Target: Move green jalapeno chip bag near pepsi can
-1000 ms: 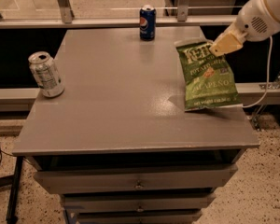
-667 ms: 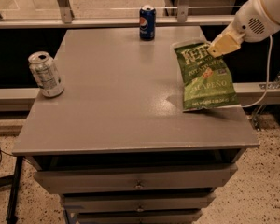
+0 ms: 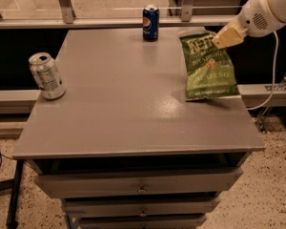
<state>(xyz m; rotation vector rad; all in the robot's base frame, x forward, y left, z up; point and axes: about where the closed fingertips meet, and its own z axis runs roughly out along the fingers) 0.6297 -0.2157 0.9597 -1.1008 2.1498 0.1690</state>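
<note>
The green jalapeno chip bag (image 3: 209, 68) hangs tilted over the right side of the grey table (image 3: 128, 104), with its lower edge low over the surface and a shadow beneath it. My gripper (image 3: 225, 37) comes in from the upper right and is shut on the bag's upper right corner. The pepsi can (image 3: 150, 23) stands upright at the table's back edge, left of the bag's top and apart from it.
A dented silver-white can (image 3: 46, 75) stands near the table's left edge. Drawers (image 3: 140, 182) sit below the tabletop. A railing (image 3: 109, 18) runs behind the table. A white cable (image 3: 275, 75) hangs behind my arm at the right.
My gripper has moved slightly toward the back of the table with the bag in it. The bag's top is now closer to the back edge and the pepsi can.
</note>
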